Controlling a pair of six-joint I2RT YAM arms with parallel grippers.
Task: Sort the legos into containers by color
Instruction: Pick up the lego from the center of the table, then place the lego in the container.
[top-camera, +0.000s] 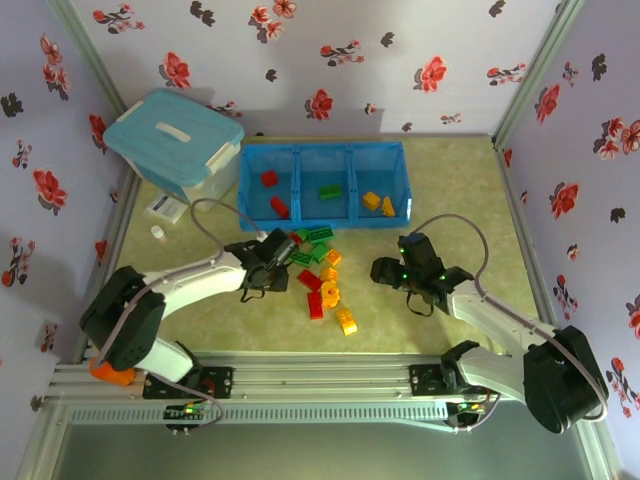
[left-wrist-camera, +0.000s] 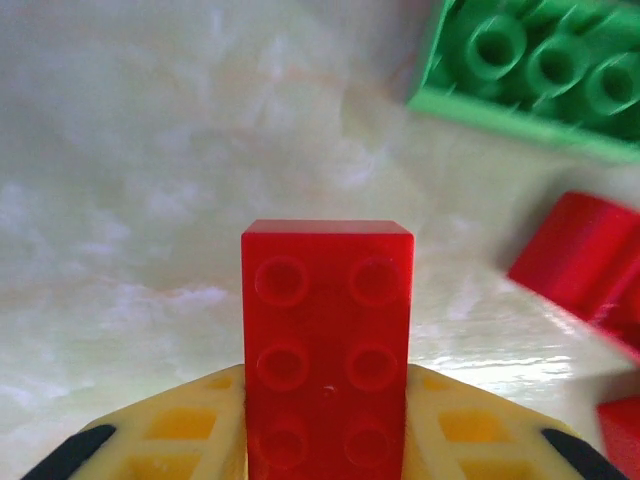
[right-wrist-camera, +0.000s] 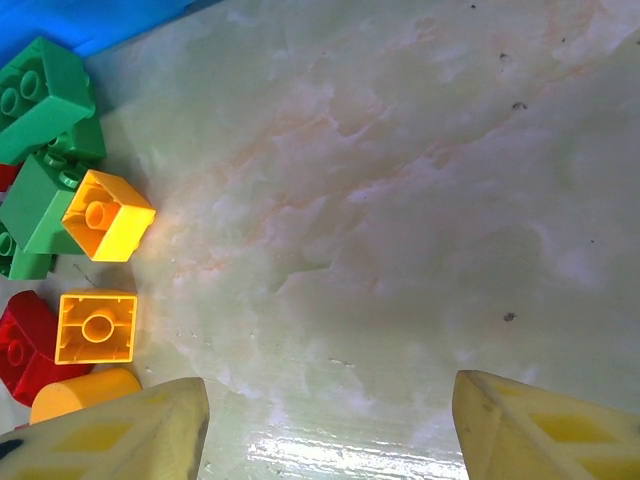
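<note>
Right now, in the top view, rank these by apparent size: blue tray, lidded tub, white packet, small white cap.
1. blue tray
2. lidded tub, close behind the tray; its height may inflate it, so the order of these two is unsure
3. white packet
4. small white cap

Loose legos (top-camera: 325, 282) lie heaped on the desk (top-camera: 455, 195) between the left tool (top-camera: 286, 262), at the heap's left edge, and the right tool (top-camera: 382, 270), apart to its right. Beyond, the blue tray (top-camera: 322, 149) holds two red bricks in its left compartment, one green in the middle, two yellow-orange at right. A lidded white tub (top-camera: 175, 140) stands beside it.
</note>
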